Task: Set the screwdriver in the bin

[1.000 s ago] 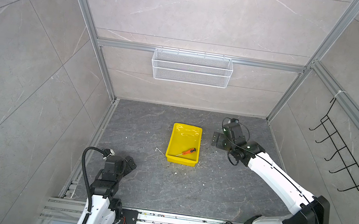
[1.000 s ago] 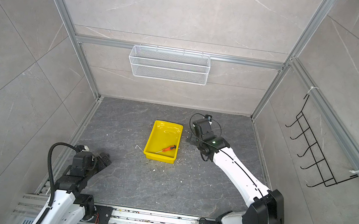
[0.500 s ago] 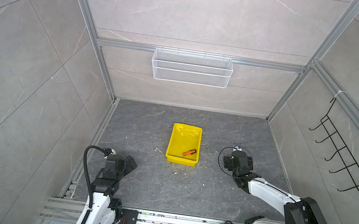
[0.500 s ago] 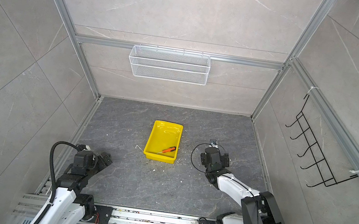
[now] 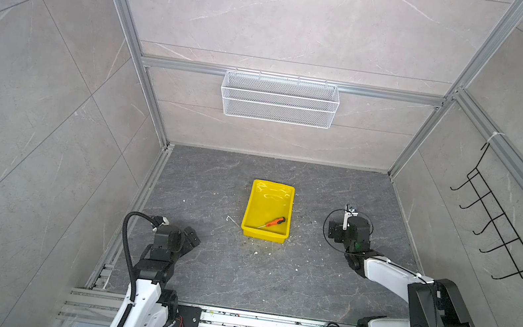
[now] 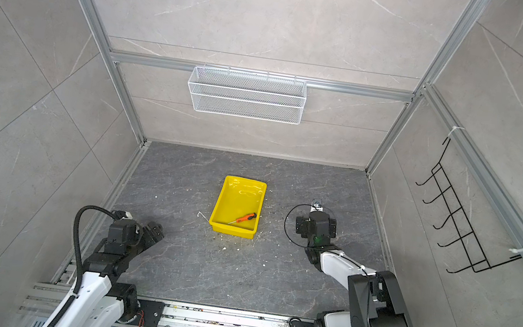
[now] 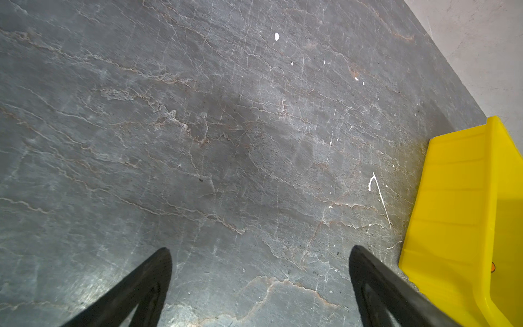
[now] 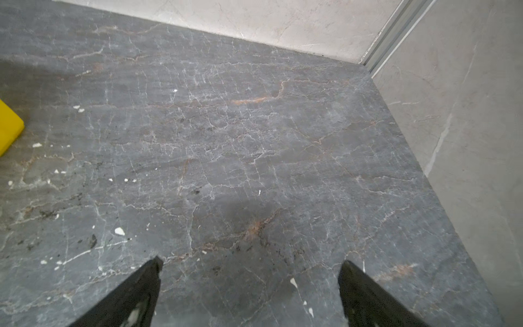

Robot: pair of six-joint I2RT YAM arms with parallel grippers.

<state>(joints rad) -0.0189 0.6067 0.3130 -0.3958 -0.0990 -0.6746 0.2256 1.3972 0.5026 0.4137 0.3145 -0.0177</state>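
The screwdriver [image 5: 274, 222] [image 6: 244, 218], with an orange handle, lies aslant on the floor of the yellow bin [image 5: 272, 184] [image 6: 245, 180], near its front wall. My right gripper [image 5: 350, 228] [image 6: 317, 224] hovers low over the floor to the right of the bin, well apart from it. In its wrist view it [image 8: 252, 262] is open and holds nothing, and only a corner of the bin [image 8: 8, 127] shows. My left gripper [image 5: 192, 236] [image 6: 155, 231] rests at the front left. Its wrist view shows it [image 7: 259, 250] open over bare floor, with the bin's outer wall [image 7: 452, 198] beside it.
A white wire mesh basket [image 5: 279, 101] hangs on the back wall and a black hook rack [image 5: 502, 222] on the right wall. A thin white strip [image 5: 232, 219] and scattered white crumbs lie on the dark stone floor around the bin. An aluminium rail runs along the front.
The right arm has pulled back from beside the bin toward the front right and folded up, its gripper staying open. The screwdriver lies in the bin throughout. The left arm has barely moved.
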